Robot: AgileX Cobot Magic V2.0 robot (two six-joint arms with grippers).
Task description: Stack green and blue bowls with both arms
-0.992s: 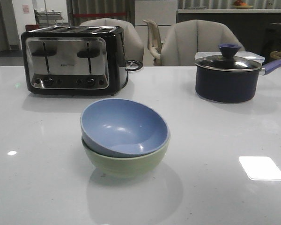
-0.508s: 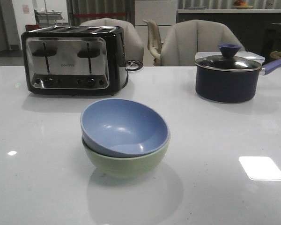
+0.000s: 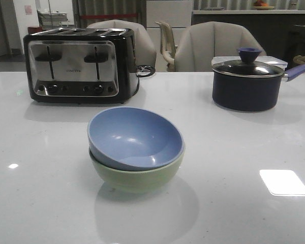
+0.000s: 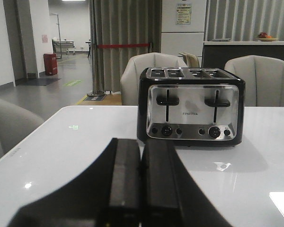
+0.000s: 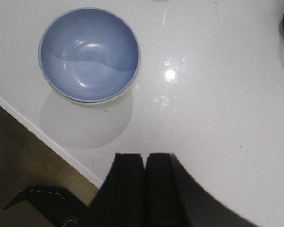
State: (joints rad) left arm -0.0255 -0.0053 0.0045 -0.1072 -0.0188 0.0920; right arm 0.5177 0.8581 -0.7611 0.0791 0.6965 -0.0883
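The blue bowl (image 3: 134,136) sits nested, slightly tilted, inside the green bowl (image 3: 140,178) in the middle of the white table. In the right wrist view the blue bowl (image 5: 89,53) shows from above with a thin sliver of the green bowl (image 5: 114,98) under its rim. Neither arm shows in the front view. My left gripper (image 4: 141,144) is shut and empty, held above the table and facing the toaster. My right gripper (image 5: 145,156) is shut and empty, held high above the table, well apart from the bowls.
A black and chrome toaster (image 3: 79,63) stands at the back left, also in the left wrist view (image 4: 193,111). A dark navy lidded saucepan (image 3: 246,84) stands at the back right. Chairs (image 3: 216,46) stand behind the table. The table's near edge (image 5: 42,137) shows in the right wrist view.
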